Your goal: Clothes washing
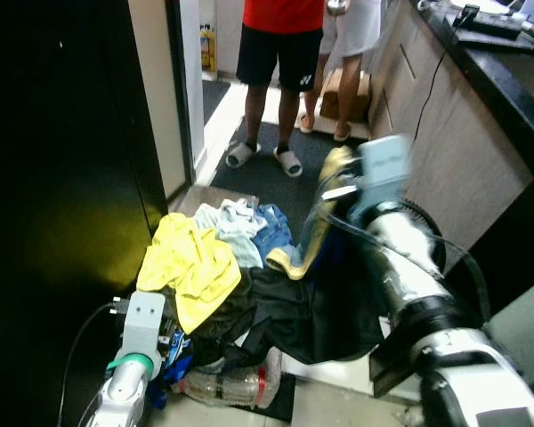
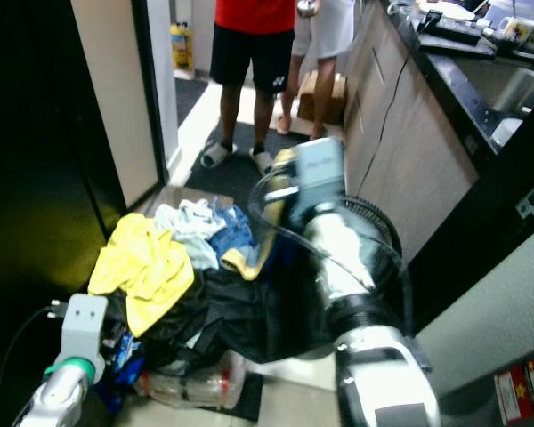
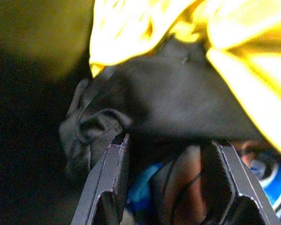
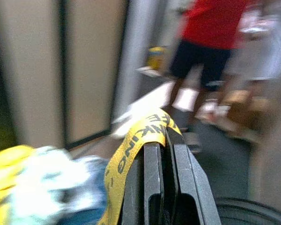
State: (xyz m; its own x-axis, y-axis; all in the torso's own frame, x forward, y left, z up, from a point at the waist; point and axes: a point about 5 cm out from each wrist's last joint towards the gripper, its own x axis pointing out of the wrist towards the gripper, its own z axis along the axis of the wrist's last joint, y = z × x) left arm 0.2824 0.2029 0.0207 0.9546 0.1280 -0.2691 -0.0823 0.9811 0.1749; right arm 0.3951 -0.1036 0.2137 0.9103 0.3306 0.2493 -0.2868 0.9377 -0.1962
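Clothes pile [image 1: 222,267] on floor. Right gripper [image 4: 161,143] clamped on yellow waistband [image 4: 136,150], lifted. Left gripper [image 3: 166,154] spread wide at black garment [image 3: 173,98].

This is a home, in a narrow passage beside a kitchen. A long dark counter [image 2: 481,76] with beige cabinet fronts [image 1: 445,151] runs along the right side, carrying dishes and a cable. A heap of clothes [image 1: 222,276] lies on the tiled floor [image 1: 334,405] beside a dark mat [image 1: 276,173]. Two people [image 1: 280,53] in shorts and house slippers [image 1: 289,162] stand near a doorway [image 1: 209,53], where a yellow bottle [image 2: 181,44] sits on the floor.
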